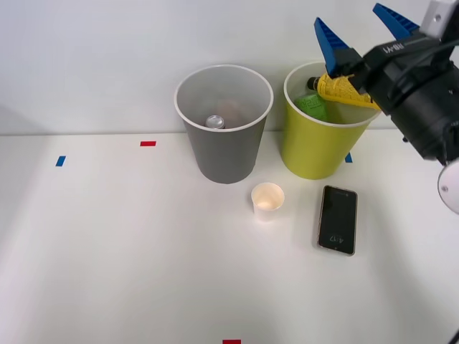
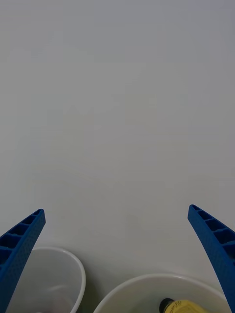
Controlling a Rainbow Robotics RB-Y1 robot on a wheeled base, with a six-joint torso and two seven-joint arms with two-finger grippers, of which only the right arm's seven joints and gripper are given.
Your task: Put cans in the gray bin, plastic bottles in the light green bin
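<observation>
1. The right claw (image 1: 362, 29) hangs above the lime bin (image 1: 315, 154), its blue fingers (image 2: 22, 244) spread wide and gripping nothing.
2. The yellow-labelled bottle (image 1: 341, 89) lies tilted across the lime bin's mouth just beneath the claw, black cap toward the gray bin (image 1: 226, 154).
3. A green item sits inside the lime bin below the bottle.
4. The can (image 1: 215, 122) rests inside the gray bin.
5. A paper cup (image 1: 267, 201) and a phone (image 1: 337, 219) lie on the table (image 1: 107, 251) in front of the bins.
</observation>
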